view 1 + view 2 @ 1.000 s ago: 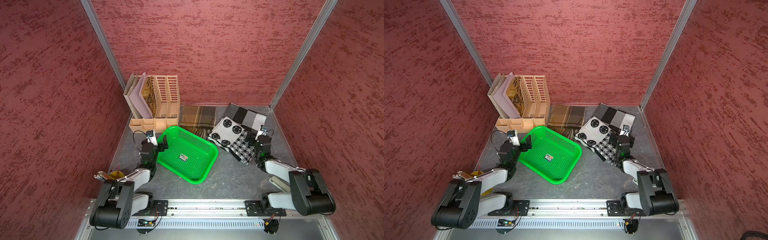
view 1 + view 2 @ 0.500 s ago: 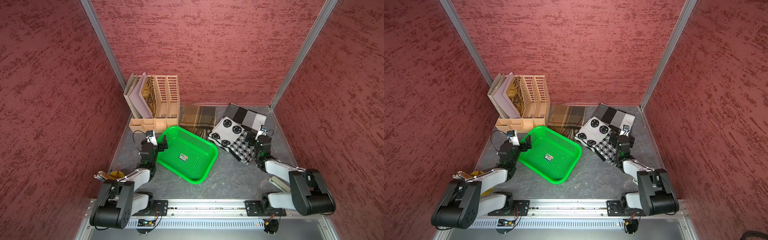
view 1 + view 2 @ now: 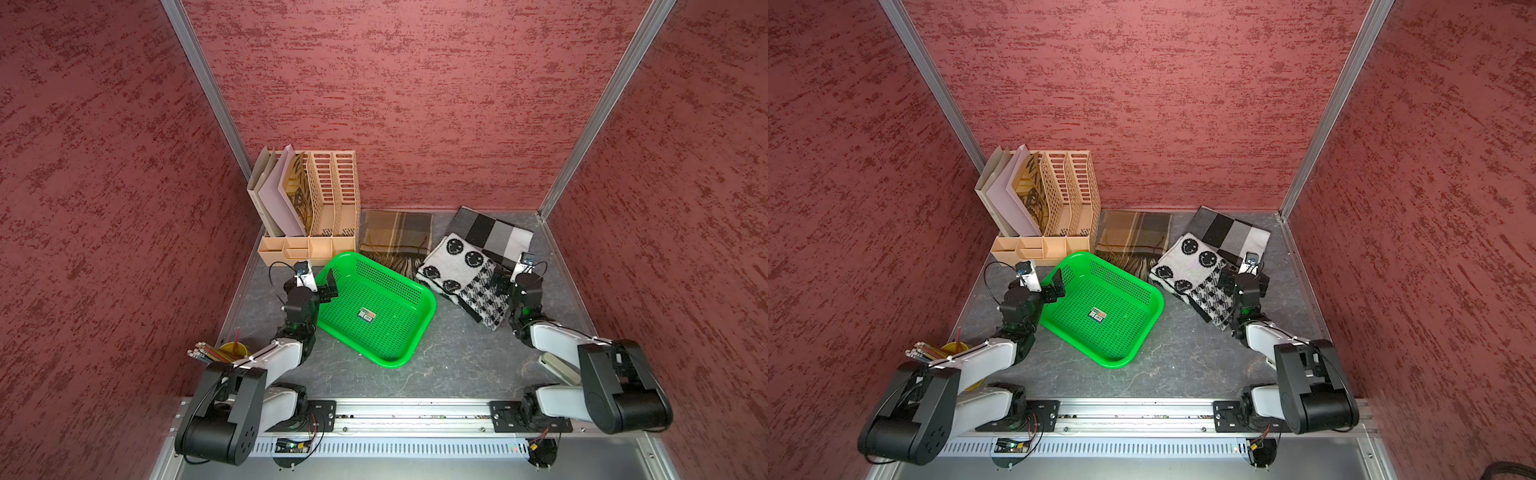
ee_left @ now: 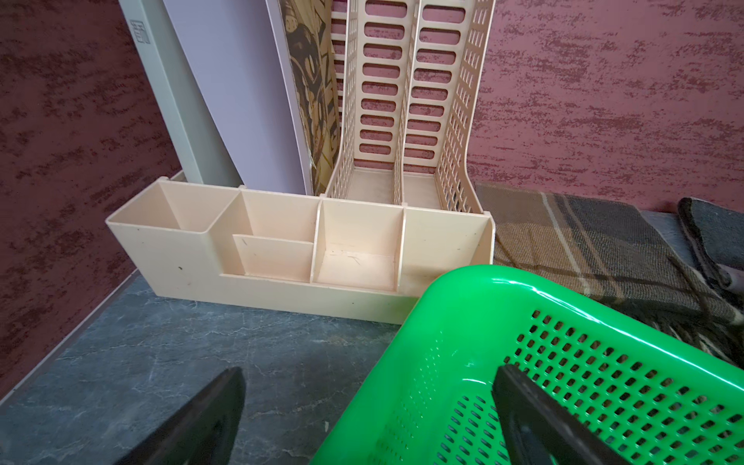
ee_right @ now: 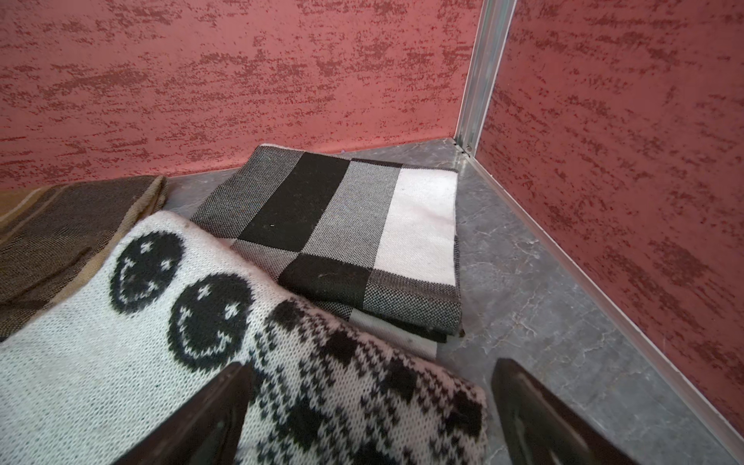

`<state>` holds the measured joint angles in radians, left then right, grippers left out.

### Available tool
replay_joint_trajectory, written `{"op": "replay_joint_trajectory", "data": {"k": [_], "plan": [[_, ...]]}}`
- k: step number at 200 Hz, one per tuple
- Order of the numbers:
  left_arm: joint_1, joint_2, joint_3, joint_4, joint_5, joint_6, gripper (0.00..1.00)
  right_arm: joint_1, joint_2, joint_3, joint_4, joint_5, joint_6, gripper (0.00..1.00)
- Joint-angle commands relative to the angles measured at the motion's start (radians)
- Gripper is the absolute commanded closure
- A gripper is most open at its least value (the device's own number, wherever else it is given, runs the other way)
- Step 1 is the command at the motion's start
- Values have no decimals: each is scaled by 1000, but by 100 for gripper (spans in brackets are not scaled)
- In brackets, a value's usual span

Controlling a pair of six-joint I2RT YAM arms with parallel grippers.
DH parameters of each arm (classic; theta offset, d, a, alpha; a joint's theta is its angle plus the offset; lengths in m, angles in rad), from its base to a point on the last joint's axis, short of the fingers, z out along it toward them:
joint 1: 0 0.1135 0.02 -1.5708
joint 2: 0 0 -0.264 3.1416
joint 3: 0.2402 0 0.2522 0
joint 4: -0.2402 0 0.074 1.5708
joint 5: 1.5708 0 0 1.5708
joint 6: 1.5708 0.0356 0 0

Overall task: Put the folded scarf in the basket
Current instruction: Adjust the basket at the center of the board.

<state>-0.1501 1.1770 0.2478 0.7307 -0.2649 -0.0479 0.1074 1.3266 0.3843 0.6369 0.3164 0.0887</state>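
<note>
Facing the smiley scarf point(image 3: 457, 266) from its right corner
The right gripper point(image 5: 368, 362), jaws wide apart and empty, stands over the scarf's right checked corner; the long axis runs away toward the back wall point(image 3: 415, 104). The basket point(image 3: 390, 365) lies just left of it.

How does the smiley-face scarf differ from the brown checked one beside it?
The smiley-face scarf is white knit with black faces and checks; the brown plaid scarf is woven in brown and tan. The brown plaid scarf shows a fringe, next to the basket; the smiley-face scarf shows none. Both lie folded on the table, outside the basket.
</note>
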Motion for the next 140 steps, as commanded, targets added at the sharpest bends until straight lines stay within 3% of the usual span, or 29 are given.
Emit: {"op": "replay_joint_trajectory", "data": {"k": [1,18,34,43,59,66,80,97,112,127,140], "plan": [[-14,-39,-7,-27,-155,-21,0,23,-82,-4,-1,8,-27,2],[-51,-116,53,-140,-227,-5,0,48,-222,56,-137,38,-47,2],[-48,-191,140,-313,-269,-137,0,54,-338,152,-281,9,-32,2],[-42,-212,192,-379,-225,-167,0,53,-371,211,-358,12,29,2],[-41,-196,317,-490,-132,-203,0,52,-394,269,-482,85,306,2],[-40,-181,370,-550,-98,-235,0,50,-407,281,-530,53,380,2],[-41,-148,462,-661,-10,-267,0,52,-420,328,-648,-99,391,2],[-37,-105,560,-825,77,-289,0,59,-388,451,-981,-107,489,2],[-35,-67,631,-985,74,-310,0,82,-356,527,-1203,-92,511,2],[14,-36,661,-1081,94,-326,8,101,-341,572,-1338,-103,507,1],[87,6,687,-1138,176,-339,16,121,-332,593,-1397,-148,489,2]]}}
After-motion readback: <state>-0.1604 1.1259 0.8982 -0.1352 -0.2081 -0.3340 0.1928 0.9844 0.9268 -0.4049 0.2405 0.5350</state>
